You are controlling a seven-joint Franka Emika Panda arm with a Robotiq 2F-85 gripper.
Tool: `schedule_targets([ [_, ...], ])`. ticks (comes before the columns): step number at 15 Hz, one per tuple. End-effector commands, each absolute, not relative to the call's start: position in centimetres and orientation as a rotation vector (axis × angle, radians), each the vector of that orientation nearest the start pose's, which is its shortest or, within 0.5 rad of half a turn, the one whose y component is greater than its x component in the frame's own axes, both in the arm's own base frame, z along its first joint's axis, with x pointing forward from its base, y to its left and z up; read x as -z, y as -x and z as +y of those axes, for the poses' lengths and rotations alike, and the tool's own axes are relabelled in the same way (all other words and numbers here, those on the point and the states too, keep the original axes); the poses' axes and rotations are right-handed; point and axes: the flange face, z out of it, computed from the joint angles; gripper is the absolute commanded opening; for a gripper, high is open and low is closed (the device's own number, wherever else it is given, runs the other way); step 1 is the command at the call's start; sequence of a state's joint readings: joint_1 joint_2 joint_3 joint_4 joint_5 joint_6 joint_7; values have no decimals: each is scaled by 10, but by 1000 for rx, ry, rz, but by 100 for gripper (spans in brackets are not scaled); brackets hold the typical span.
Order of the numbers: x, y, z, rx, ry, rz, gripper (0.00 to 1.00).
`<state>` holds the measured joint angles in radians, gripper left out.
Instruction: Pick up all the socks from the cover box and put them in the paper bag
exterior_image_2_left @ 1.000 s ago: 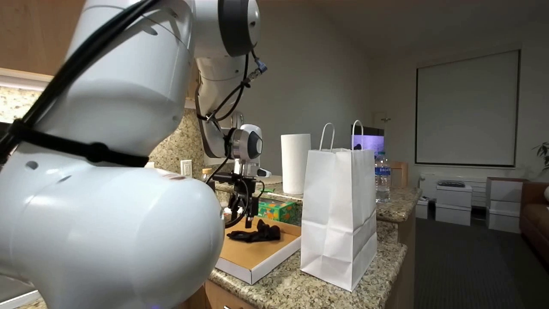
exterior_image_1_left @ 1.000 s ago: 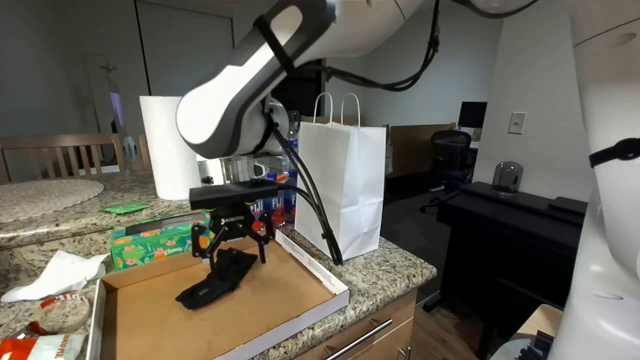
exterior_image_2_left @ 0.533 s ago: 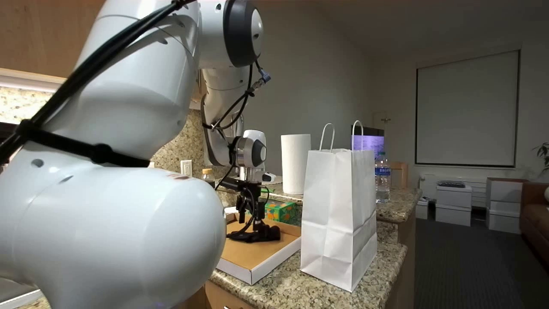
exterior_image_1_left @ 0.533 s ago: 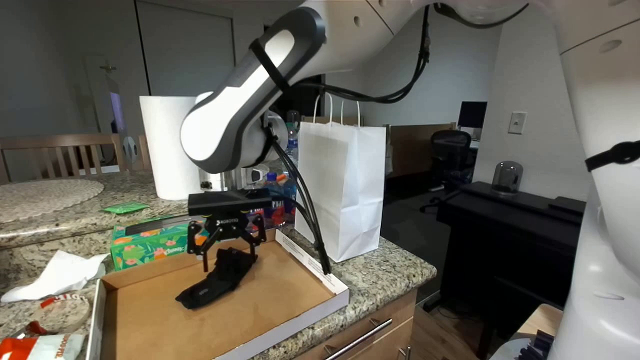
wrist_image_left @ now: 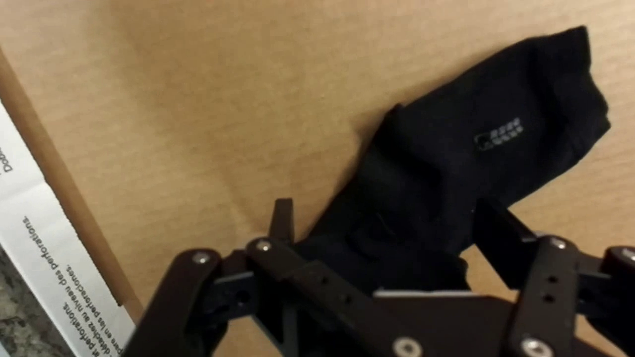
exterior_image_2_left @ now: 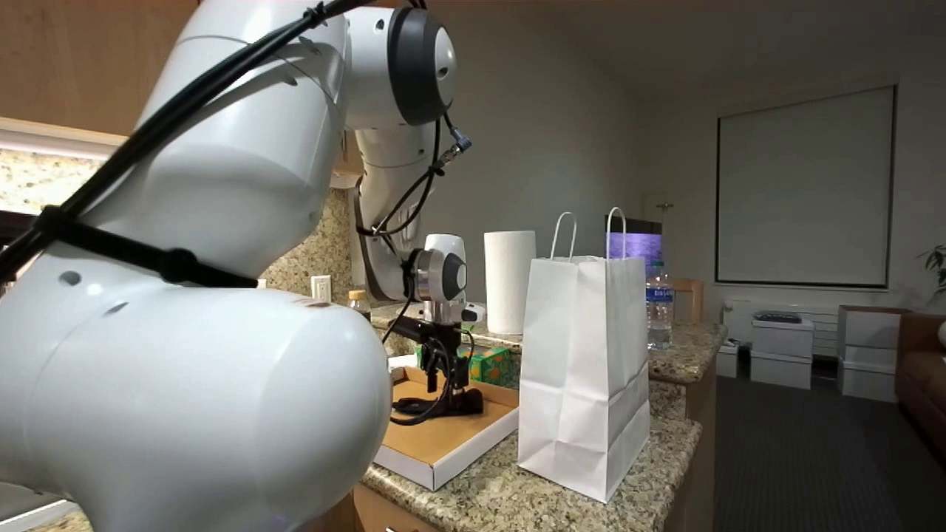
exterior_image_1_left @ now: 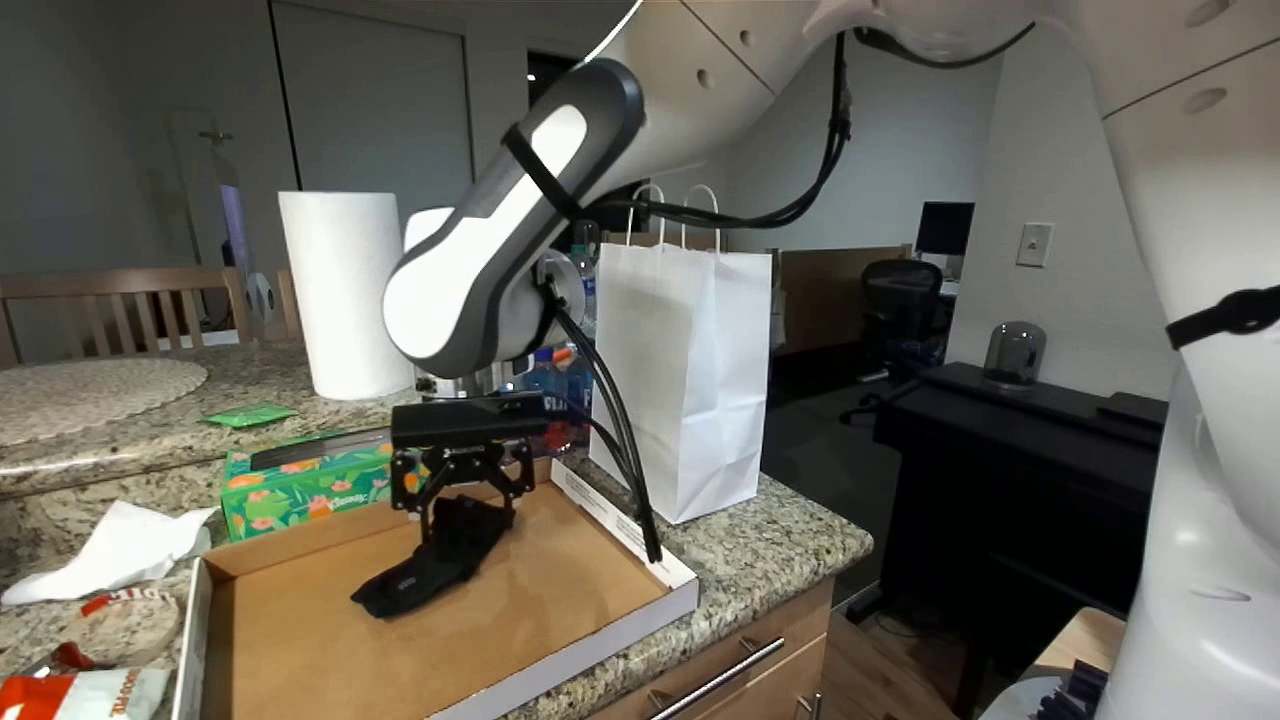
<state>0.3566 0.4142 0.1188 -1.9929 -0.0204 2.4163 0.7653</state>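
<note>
Your gripper (wrist_image_left: 387, 213) is low over the cardboard box lid (exterior_image_1_left: 560, 590), jaws set wide apart with one on each side of the black sock bundle (wrist_image_left: 461, 148); it has hold of nothing. You cannot tell whether either jaw touches the fabric, nor how many socks make up the bundle. The bundle lies on the lid's brown floor, its logo end extending beyond the jaws.

The lid rests on the speckled granite countertop (exterior_image_1_left: 800, 540). Just beside it, the white paper bag (exterior_image_1_left: 730, 400) stands upright near the countertop corner. Behind the lid, note the green Kleenex box (exterior_image_1_left: 310, 490), with a crumpled white tissue (exterior_image_1_left: 120, 545) near it. The raised granite ledge (exterior_image_1_left: 270, 370) carries the paper towel roll (exterior_image_1_left: 345, 300), a green packet (exterior_image_1_left: 250, 415) and a round placemat (exterior_image_1_left: 90, 395).

In an exterior view, the room contains an office chair (exterior_image_1_left: 900, 300), a light switch (exterior_image_1_left: 1035, 246) and a glass dome (exterior_image_1_left: 1015, 355) on black furniture (exterior_image_1_left: 1010, 470); in an exterior view, white storage boxes (exterior_image_2_left: 782, 369) and part of a brown sofa (exterior_image_2_left: 920, 377).
</note>
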Motion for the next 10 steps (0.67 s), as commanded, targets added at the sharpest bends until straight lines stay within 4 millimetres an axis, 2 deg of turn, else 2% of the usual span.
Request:
schedule_targets([
  [1,-242,-552,266,18,3057,525,80],
  [2,-239,-554,265,21,3053,535,78],
  [3,-235,-556,264,18,3049,543,83],
  [6,-226,-557,265,-1,3053,548,83],
  [8,-221,-558,265,-22,3055,551,70],
  [9,-221,-559,265,-25,3058,555,52],
  [10,-222,-560,264,-27,3055,560,45],
])
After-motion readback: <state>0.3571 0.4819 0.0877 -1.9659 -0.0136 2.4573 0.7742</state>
